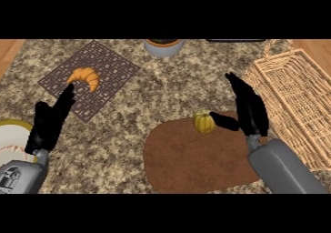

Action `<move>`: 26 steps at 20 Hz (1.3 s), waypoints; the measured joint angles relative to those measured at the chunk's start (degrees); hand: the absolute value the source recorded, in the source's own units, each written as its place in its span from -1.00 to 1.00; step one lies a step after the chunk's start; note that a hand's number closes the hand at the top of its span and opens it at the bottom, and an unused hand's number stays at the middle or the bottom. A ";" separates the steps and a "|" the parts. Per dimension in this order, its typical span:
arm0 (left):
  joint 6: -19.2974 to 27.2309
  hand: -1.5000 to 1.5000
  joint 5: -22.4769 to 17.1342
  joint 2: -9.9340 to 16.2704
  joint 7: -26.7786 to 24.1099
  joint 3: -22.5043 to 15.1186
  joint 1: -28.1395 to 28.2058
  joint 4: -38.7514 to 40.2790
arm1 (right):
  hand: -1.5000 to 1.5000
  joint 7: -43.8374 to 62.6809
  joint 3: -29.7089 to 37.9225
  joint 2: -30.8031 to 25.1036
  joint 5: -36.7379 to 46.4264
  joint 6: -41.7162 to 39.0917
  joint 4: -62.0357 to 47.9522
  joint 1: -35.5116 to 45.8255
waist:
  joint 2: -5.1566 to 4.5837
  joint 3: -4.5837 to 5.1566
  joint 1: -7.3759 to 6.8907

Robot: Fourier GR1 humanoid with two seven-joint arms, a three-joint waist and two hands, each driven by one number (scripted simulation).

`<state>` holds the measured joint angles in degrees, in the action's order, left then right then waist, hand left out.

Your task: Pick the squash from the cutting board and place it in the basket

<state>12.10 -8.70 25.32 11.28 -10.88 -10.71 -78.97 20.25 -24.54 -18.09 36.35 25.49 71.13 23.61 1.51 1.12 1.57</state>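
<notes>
A small yellow squash (203, 122) stands near the far edge of the brown rounded cutting board (195, 159). My right hand (250, 109) is just to its right, fingers straight and pointing away from me, with the thumb reaching toward the squash and almost touching it. Nothing is held. The woven wicker basket (299, 104) lies at the right side of the counter, beyond that hand. My left hand (51, 120) rests open at the left, fingers straight, over the counter beside a dark mat.
A croissant (86, 78) lies on a dark patterned mat (91, 86) at the back left. A grey pot (164, 46) stands at the back centre. A white plate with a yellow rim (7, 136) shows at the left edge.
</notes>
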 measured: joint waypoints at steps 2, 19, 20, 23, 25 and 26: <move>0.09 0.00 0.26 0.07 0.05 0.01 -0.13 0.40 | -1.00 5.98 -1.86 -0.31 0.54 -6.65 0.49 1.50 | 0.07 0.00 0.01; -0.55 0.00 0.79 -1.66 -0.39 0.94 -1.65 1.92 | -1.00 46.86 -3.28 6.38 -7.41 -39.42 26.08 13.54 | -0.84 -0.96 -0.36; -0.64 0.00 0.85 -1.74 -0.22 0.82 -1.41 1.35 | -1.00 47.27 -3.28 6.22 -6.85 -39.61 26.70 13.46 | -0.87 -0.98 -0.52; -1.30 0.00 0.94 -1.62 -0.44 1.27 -1.54 1.78 | -1.00 48.02 -3.73 5.89 -4.74 -40.13 28.83 12.85 | -0.99 -1.01 -0.67; -0.81 0.00 1.63 -2.31 -0.06 0.89 -2.00 1.62 | -1.00 47.98 -3.27 6.06 -3.66 -40.51 28.16 13.27 | -1.09 -1.03 -0.90; -0.85 0.00 1.83 -2.51 -0.01 0.89 -2.30 1.88 | -1.00 47.73 -3.10 6.08 -3.24 -40.72 28.03 13.01 | -1.15 -1.03 -0.94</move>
<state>11.26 -6.87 22.81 11.28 -10.00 -13.01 -77.09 67.98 -27.64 -12.01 33.11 -15.23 99.15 36.61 0.36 0.09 0.63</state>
